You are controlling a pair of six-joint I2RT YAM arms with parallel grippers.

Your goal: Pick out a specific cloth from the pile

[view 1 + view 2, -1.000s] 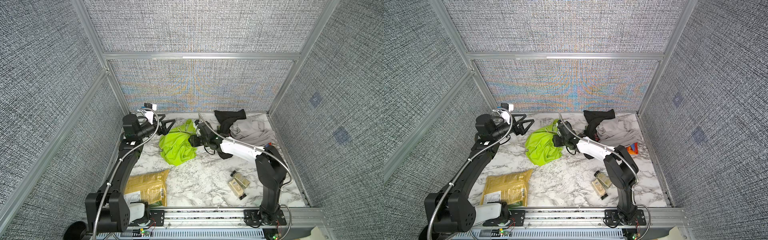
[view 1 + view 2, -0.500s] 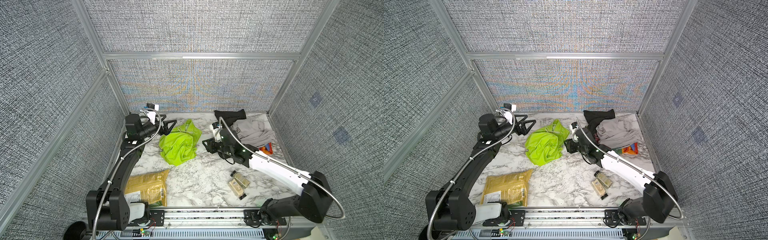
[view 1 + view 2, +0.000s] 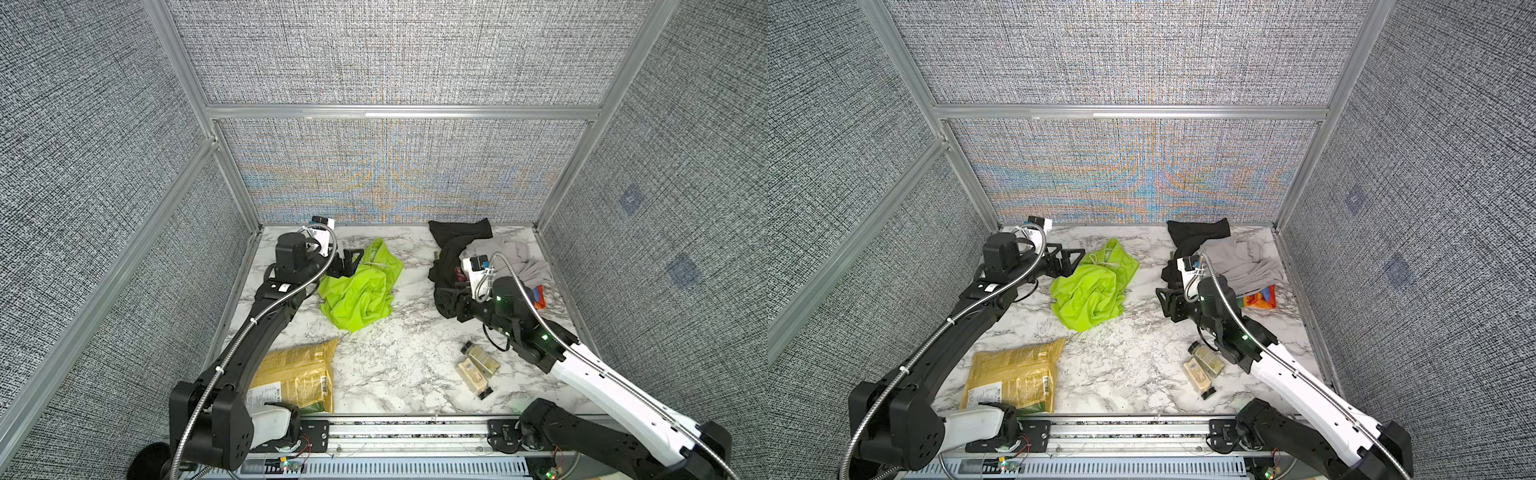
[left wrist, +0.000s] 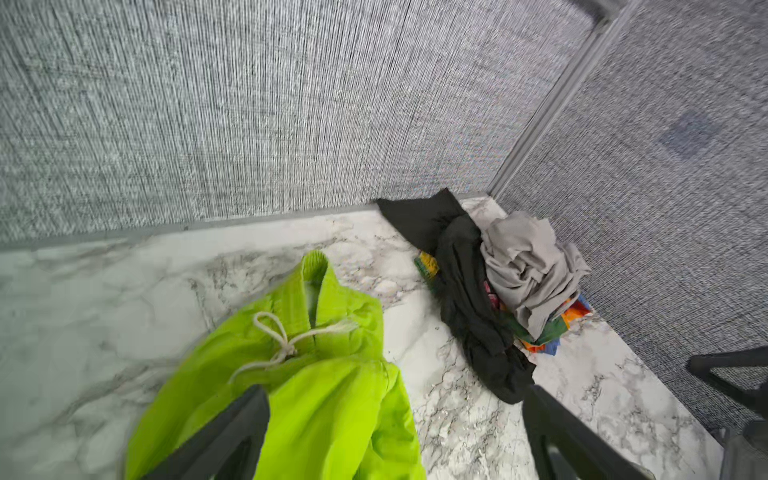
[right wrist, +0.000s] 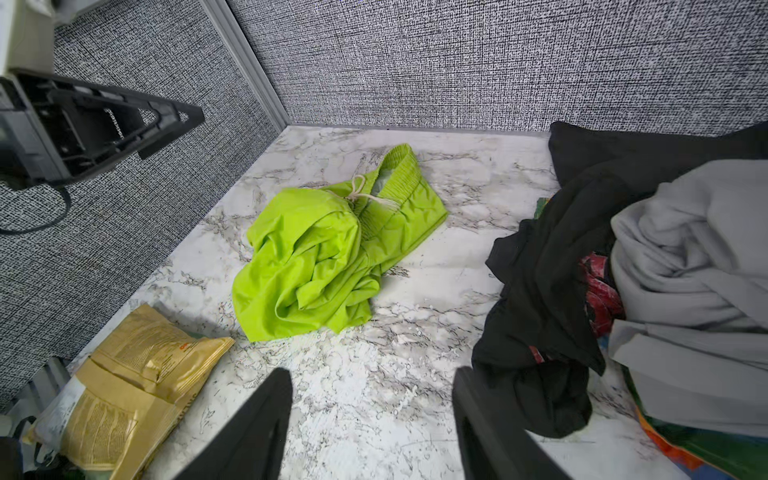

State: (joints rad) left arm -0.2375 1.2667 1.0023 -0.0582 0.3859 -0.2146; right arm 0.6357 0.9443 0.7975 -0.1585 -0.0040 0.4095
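Marble top [image 3: 399,357]: cloth [image 3: 360,291] by left jaws

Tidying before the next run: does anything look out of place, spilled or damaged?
The neon yellow-green shiny garment lies crumpled on the marble, apart from the heap of black, grey and patterned garments in the far right corner. Nothing looks spilled or damaged.

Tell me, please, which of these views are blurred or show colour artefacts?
Left wrist view: blur smears the cloth and streaks the back wall. Right wrist view: sharp, with the cloth and the pile crisp. Both top views: rainbow moiré bands across the back wall, table evenly lit, shadows soft.
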